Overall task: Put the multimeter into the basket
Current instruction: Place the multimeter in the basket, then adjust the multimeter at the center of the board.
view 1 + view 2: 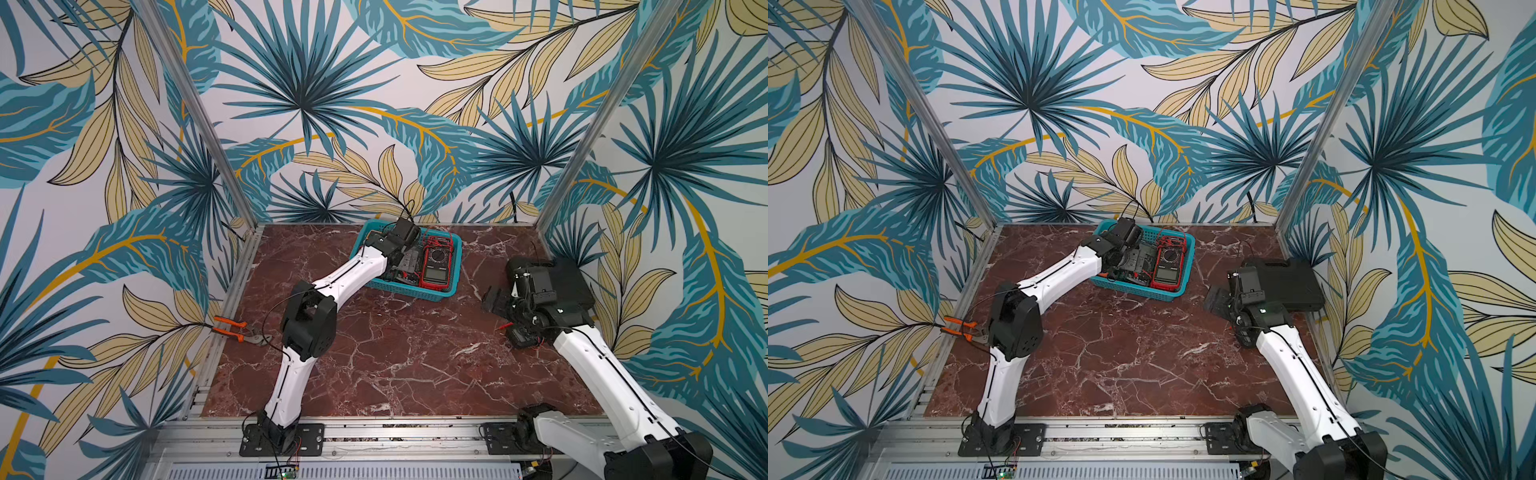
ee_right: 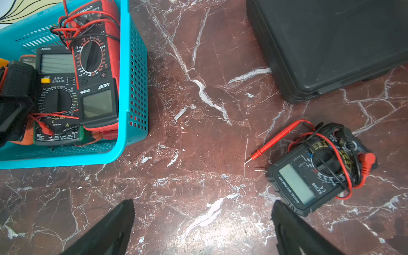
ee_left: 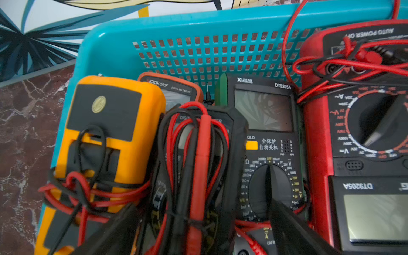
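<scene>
My right gripper (image 2: pixel 203 201) stands wide open, empty. The loose multimeter (image 2: pixel 318 170) lies on the table (image 2: pixel 198 132) just outside one fingertip (image 2: pixel 280 207), long axis skewed across the jaw line. Farther off, the left gripper (image 3: pixel 203 203) hangs spread, empty, over the basket (image 2: pixel 132 88).

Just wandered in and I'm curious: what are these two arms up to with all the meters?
They are filling the teal basket with multimeters. The left pincer hangs open over a black multimeter lying in the basket beside other meters. The right pincer, also open, hovers over the table near a second black meter, not yet in, by a black case.
</scene>
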`<state>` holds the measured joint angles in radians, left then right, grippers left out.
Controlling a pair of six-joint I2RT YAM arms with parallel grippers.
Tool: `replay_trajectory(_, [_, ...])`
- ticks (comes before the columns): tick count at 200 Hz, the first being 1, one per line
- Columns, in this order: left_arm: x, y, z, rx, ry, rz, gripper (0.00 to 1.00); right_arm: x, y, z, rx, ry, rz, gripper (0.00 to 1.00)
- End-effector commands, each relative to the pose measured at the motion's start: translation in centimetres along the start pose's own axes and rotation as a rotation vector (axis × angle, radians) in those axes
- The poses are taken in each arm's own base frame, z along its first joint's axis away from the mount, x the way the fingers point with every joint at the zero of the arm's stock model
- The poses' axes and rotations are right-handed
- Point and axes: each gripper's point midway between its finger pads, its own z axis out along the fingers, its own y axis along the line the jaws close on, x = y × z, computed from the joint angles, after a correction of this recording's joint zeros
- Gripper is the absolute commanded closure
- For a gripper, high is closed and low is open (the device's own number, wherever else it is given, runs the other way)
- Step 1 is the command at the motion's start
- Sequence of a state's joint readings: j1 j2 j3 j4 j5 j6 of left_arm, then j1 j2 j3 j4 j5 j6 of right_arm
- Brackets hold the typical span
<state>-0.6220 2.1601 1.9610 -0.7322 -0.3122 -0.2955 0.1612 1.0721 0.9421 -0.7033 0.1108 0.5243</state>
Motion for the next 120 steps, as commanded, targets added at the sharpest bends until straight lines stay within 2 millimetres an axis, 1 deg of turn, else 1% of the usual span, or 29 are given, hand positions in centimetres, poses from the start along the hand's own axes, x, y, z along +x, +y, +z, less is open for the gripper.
replay_trajectory(1, [-1.5,-0.4,-3.2,0.042,-0.051,-0.010,0.03,-0.2,-1.1,0.0,0.054,-0.020,0.009,0.00])
replay_trajectory(33, [-1.7,-1.4,-5.5,0.088,-0.083,-0.012,0.03,0.1,-3.5,-0.1,0.180,-0.035,0.009,0.00])
replay_trajectory(51, [-1.6,-1.8,-7.1,0.119,-0.109,-0.014,0.02,0.4,-4.8,0.0,0.245,-0.022,0.010,0.01])
replay_trajectory(69, [-1.3,-2.1,-9.0,0.154,-0.140,-0.024,0.00,0.9,-6.2,0.4,0.303,-0.003,0.023,0.01])
replay_trajectory(107, [-0.6,-1.5,-13.4,0.239,-0.233,-0.073,0.00,1.5,-9.5,0.9,0.398,0.014,0.077,0.01])
replay_trajectory(120, [-0.2,-1.1,-14.4,0.262,-0.272,-0.088,0.00,1.5,-10.6,1.1,0.428,0.023,0.100,0.00])
